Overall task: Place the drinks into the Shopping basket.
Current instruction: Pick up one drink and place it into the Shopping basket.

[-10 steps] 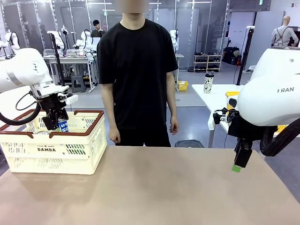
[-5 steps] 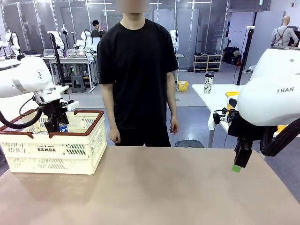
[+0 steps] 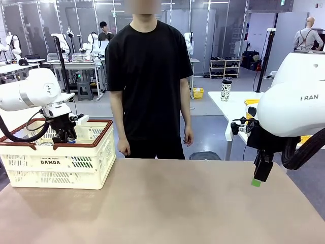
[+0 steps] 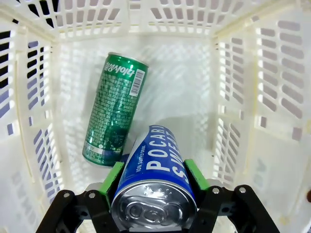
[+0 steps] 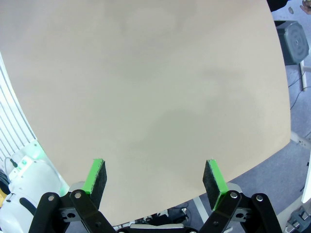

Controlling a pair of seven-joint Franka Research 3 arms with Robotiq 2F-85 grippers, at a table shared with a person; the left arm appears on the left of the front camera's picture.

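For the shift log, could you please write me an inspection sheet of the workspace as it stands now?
Surface: tan table, bare apart from the basket.
Job's things: basket at the table's left; green can lying on its floor; blue can held inside the basket, not yet released.
Clutter: nothing seen.
Grippers: left gripper shut on the blue can, down in the basket; right gripper open, empty, above the table's right edge.
Cables: black hoses at both wrists.
Surroundings: person standing at the far side, hands down; spotted tumbler on a white table behind.
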